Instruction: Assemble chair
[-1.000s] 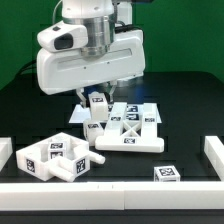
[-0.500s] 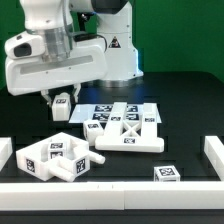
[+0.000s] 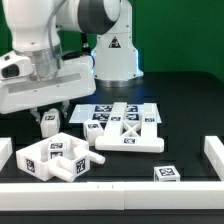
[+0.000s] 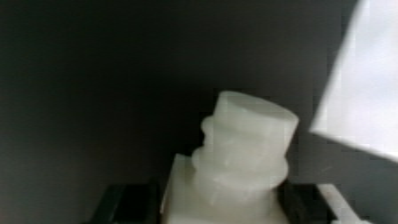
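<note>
Change: the end effector (image 3: 50, 114) has travelled from over the X-braced panel (image 3: 128, 138) toward the exterior view's left.
Grip: pinching the pegged leg (image 3: 50, 125), which is down at the surface (image 3: 190, 110).
Leg now: close behind the chunky block assembly (image 3: 55, 157); a second ago it was beside the panel.
Meaning: the leg is probably being set down behind that assembly.
Unmoved: panel, assembly.

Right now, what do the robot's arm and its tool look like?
The arm is glossy white with rounded shells and darker grey sections at its joints. A small black triangular marking sits on the upright segment behind. The tool has a wide, boxy white body with short fingers beneath it. A cable shows near the wrist.
</note>
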Available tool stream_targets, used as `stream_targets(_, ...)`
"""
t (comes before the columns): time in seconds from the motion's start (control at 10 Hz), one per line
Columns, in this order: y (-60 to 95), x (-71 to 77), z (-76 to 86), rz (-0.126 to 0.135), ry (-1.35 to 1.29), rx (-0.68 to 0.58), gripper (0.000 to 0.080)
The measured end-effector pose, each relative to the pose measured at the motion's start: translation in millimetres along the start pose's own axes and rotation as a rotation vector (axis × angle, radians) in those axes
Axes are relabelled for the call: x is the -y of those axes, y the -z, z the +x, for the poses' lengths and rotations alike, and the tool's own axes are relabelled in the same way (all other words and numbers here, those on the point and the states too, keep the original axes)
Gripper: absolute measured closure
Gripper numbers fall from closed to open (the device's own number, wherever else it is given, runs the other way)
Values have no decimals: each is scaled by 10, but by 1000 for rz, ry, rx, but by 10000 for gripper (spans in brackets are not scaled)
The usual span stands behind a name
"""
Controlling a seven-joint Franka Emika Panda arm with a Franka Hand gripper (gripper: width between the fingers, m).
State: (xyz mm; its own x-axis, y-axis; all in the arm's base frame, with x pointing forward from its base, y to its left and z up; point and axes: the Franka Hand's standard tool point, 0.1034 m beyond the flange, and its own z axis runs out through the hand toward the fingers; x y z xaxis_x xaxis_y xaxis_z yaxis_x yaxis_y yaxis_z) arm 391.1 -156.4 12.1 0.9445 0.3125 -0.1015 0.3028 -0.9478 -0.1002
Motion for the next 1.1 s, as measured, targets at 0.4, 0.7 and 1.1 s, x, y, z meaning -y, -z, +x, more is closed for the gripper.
stream_targets(0.4,280,62,102,24,19,5,174)
stream_targets(0.7,786,331,583,-4,0,-4,151)
stream_targets(1.1,971,674,1133,-15,-35,-16,150)
